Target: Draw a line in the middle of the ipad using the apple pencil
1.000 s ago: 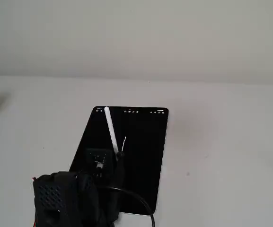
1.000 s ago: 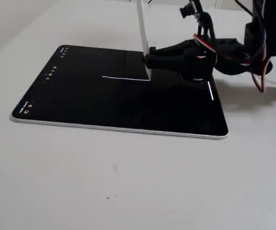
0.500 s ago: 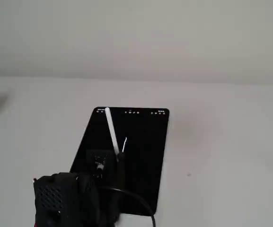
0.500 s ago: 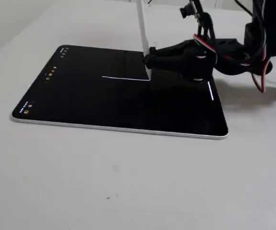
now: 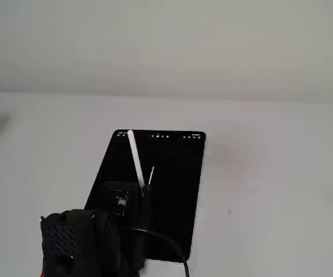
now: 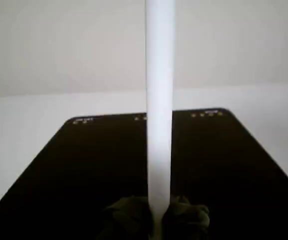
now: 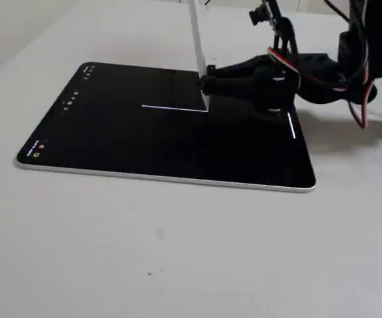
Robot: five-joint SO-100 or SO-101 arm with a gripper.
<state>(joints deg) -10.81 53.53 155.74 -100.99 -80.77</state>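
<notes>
- In the side fixed view the ipad [image 7: 157,132] lies flat on the white table [image 7: 177,252], with its row of small icons at the left short side. It looks stiff and heavy enough to stay in place under a light press, but the glass is smooth, so I judge that the tip can slide easily on it.
- The line [image 7: 174,108] is a thin white stroke near the middle of the screen. It runs from the left to the tip of the apple pencil [image 7: 199,59], which stands nearly upright with its tip on the glass or just above it; I cannot tell which.
- The pencil is slim, light, hard and smooth. I think it can slip or turn between the fingers, so a hold low on the shaft, close to the tip, seems best, and this is where the gripper [image 7: 207,83] grasps it, closed around it from the right.
- The fixed view from behind the arm shows the stroke [image 5: 152,175] only as a short mark right of the pencil [image 5: 135,158], and the arm covers the near left part of the tablet [image 5: 178,190].
- The wrist view shows the pencil [image 6: 159,100] straight in the centre and the far edge of the tablet [image 6: 84,165], but no stroke, and the tip is hidden.
</notes>
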